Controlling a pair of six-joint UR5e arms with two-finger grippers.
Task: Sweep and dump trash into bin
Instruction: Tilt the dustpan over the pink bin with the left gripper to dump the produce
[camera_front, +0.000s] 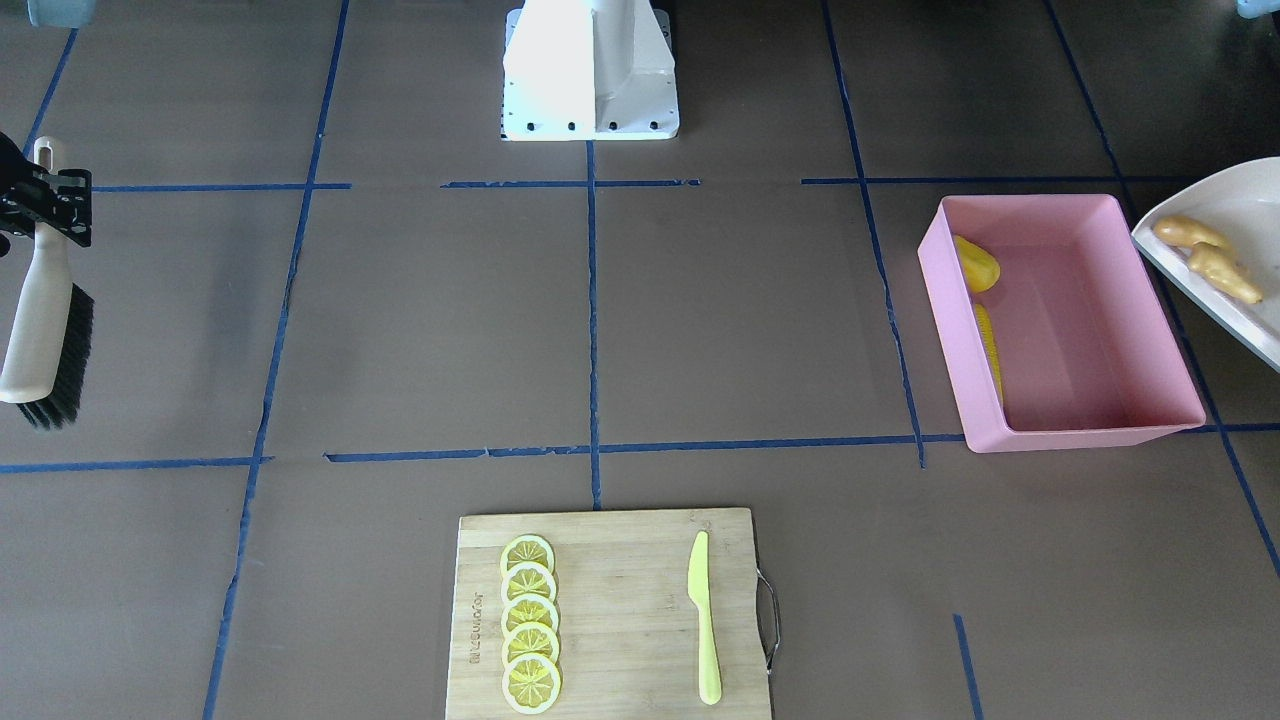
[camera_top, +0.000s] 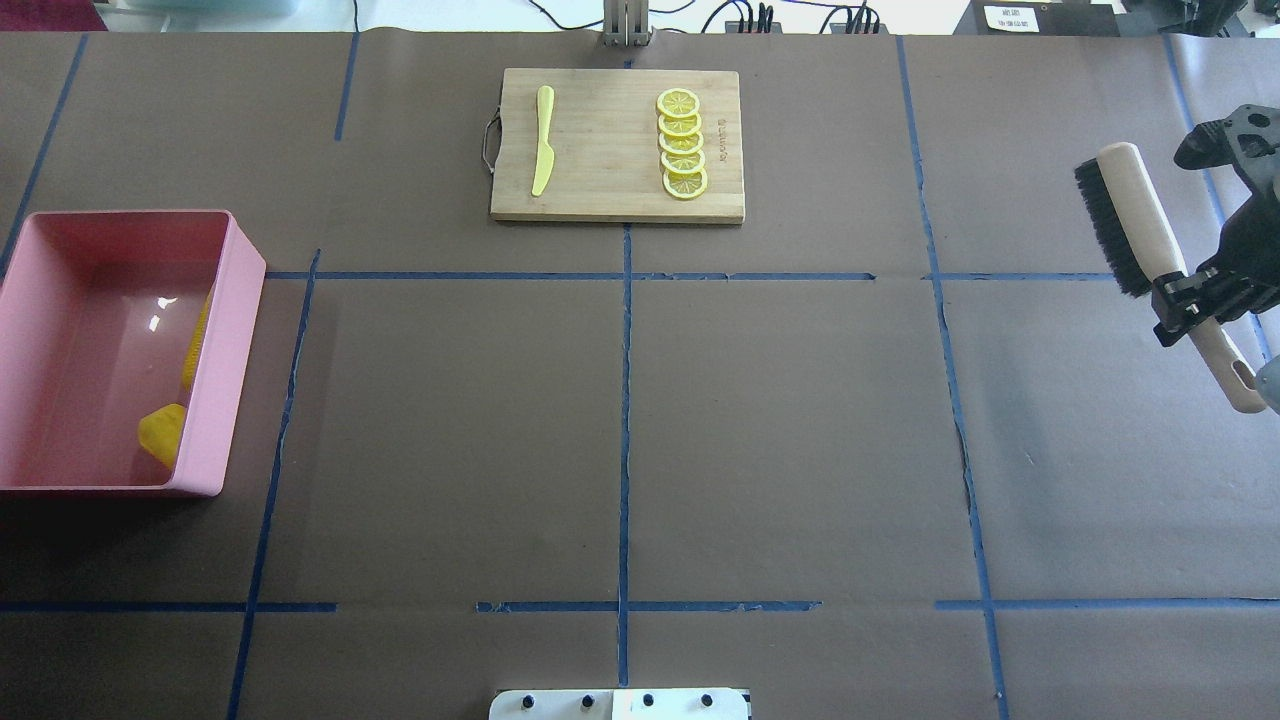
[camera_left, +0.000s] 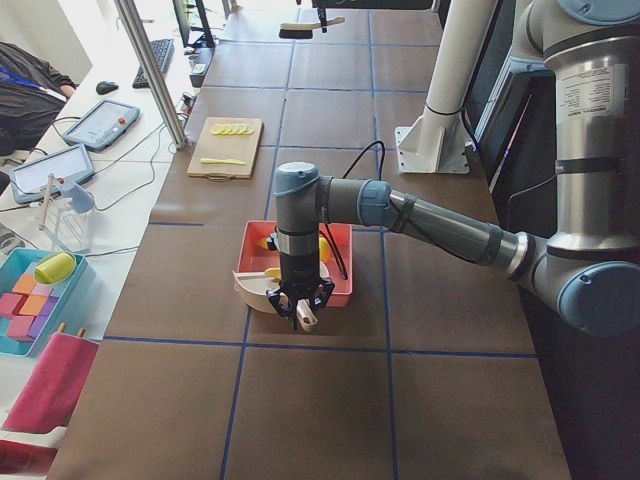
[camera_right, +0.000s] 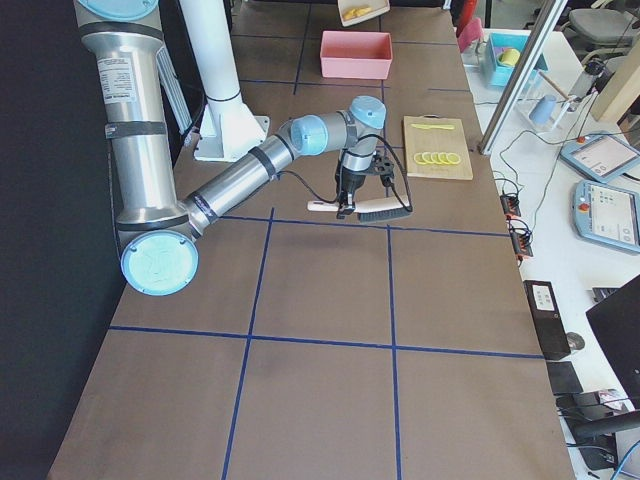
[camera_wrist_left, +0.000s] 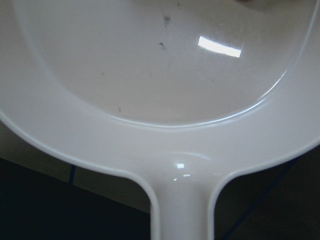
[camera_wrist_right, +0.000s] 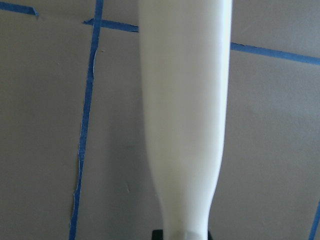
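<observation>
Corn cob (camera_front: 988, 345) and potato lump (camera_front: 976, 265) are lying inside the pink bin (camera_front: 1090, 432). The ginger root (camera_front: 1205, 258) is sitting in the dustpan (camera_front: 1240, 200) tilting at the bin's rim, awaiting dumping. Well apart from the bin, the right fingers (camera_front: 78, 210) are clamping the brush (camera_front: 40, 320). The left fingers (camera_left: 290, 300) are gripping the dustpan's handle.

The dustpan (camera_front: 1250, 200) runs off the front view's right edge. The left hand (camera_left: 303, 312) at its handle shows only in the side view, small but gripping it. The bin (camera_front: 955, 330) wall hides most of the corn cob (camera_front: 990, 350). The overhead view's edge crops the right hand (camera_top: 1185, 298) on the brush (camera_top: 1130, 215).
</observation>
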